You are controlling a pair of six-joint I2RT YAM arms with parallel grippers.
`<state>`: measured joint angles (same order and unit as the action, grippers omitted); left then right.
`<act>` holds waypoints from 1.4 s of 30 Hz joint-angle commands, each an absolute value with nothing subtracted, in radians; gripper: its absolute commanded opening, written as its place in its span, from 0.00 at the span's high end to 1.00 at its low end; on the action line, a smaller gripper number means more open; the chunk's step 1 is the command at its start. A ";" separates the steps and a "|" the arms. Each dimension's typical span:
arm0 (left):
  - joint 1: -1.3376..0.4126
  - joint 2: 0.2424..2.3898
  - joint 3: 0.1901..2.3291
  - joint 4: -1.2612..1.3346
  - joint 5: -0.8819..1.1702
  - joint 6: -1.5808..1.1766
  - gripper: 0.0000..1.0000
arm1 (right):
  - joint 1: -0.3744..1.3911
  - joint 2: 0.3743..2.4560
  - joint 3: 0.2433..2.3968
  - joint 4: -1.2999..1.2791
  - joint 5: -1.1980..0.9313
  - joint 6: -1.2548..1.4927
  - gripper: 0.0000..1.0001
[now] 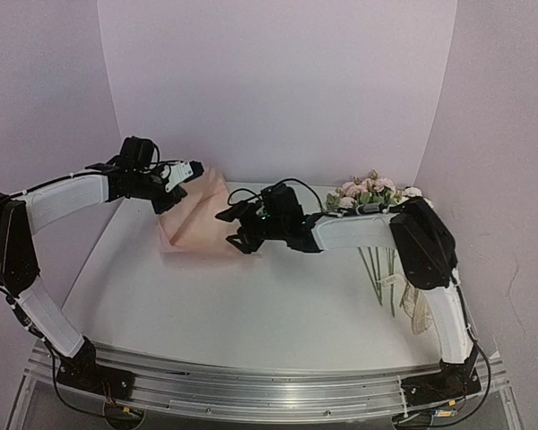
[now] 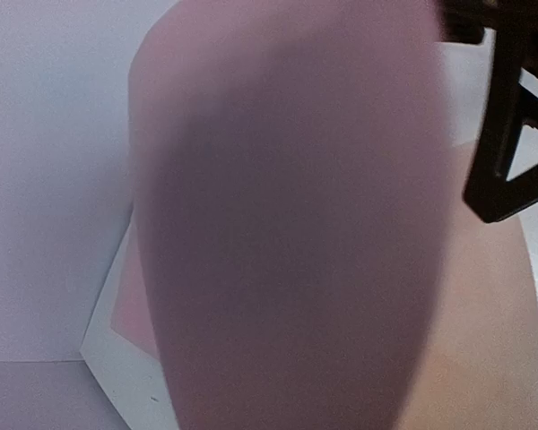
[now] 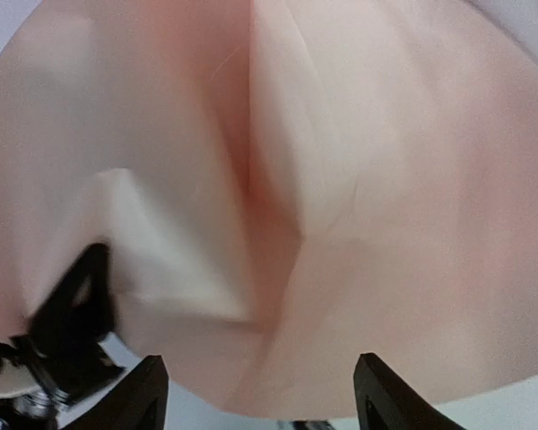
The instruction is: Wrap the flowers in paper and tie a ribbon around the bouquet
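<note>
Paper (image 1: 197, 224) bunched at back of tabletop (image 1: 251, 305), left claw (image 1: 186, 172) clamped shut on top corner, right claw (image 3: 260, 367) hung open beside it, flowers (image 1: 368, 190) lay off right.

**Fig. 1.** Robotics laboratory test cell, overhead view.

A white worktop (image 1: 251, 313) stood enclosed on three sides by plain pale backdrop panels (image 1: 278, 90). The left arm (image 1: 63, 197) and right arm (image 1: 368, 228), both black and white, were bolted to an aluminium rail (image 1: 251, 390) along the near edge. Exposed black cables (image 1: 291, 182) ran along them.
</note>
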<state>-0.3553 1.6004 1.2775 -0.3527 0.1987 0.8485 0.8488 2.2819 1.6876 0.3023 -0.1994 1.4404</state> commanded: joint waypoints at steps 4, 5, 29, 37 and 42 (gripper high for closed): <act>-0.377 1.574 1.440 -0.405 0.289 0.671 1.00 | 0.682 2.001 1.506 0.073 -0.222 1.006 0.17; -0.377 1.566 1.452 -0.396 0.285 0.663 1.00 | 0.661 2.000 1.494 0.073 -0.255 1.016 0.12; -0.418 1.601 1.597 -0.427 0.290 0.554 1.00 | 1.009 1.742 1.410 -0.014 0.077 -0.763 0.02; -0.420 1.602 1.591 -0.422 0.293 0.541 1.00 | 0.993 1.918 1.499 -0.015 0.095 -0.738 0.02; -0.419 1.595 1.574 -0.409 0.249 0.499 1.00 | 0.987 1.948 1.453 -0.014 0.179 -0.663 0.30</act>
<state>-0.4145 1.6051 1.5703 -0.4286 0.2835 0.5570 0.9875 1.9450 1.4483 -0.0254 0.1021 -0.7168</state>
